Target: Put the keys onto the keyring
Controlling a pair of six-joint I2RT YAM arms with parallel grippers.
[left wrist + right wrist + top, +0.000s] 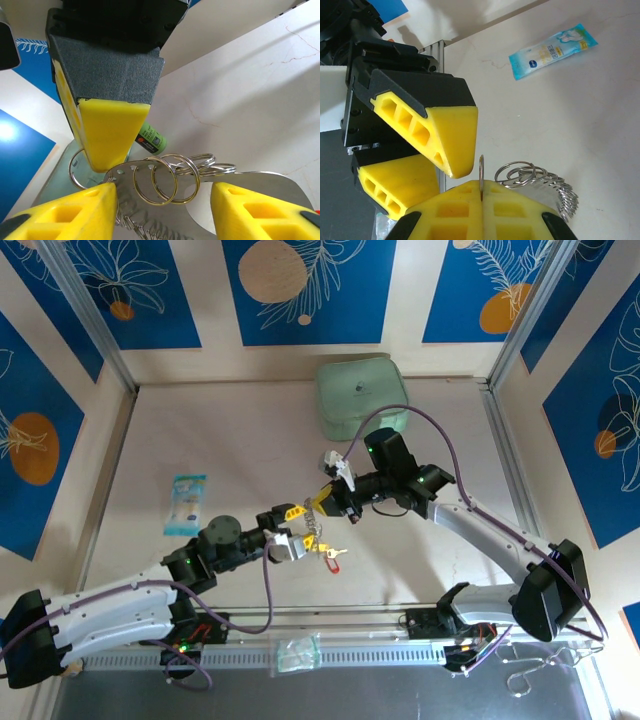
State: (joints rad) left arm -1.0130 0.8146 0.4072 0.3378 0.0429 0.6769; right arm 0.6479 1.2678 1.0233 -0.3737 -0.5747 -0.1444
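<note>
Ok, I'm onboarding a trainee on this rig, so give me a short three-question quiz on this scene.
1. True or false: the right gripper is open.
2. What sits at the far edge of the table? A) pale green case B) blue packet C) clear bag
3. What colours are the heads of the keys?
Key: 1 false, it pinches the keyring; 2 A; 3 yellow and red.

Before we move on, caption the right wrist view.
Right gripper shut on a thin ring of the keyring; left gripper open alongside.

Mid-table: left fingers and right fingers at the keyring, keys beside.
</note>
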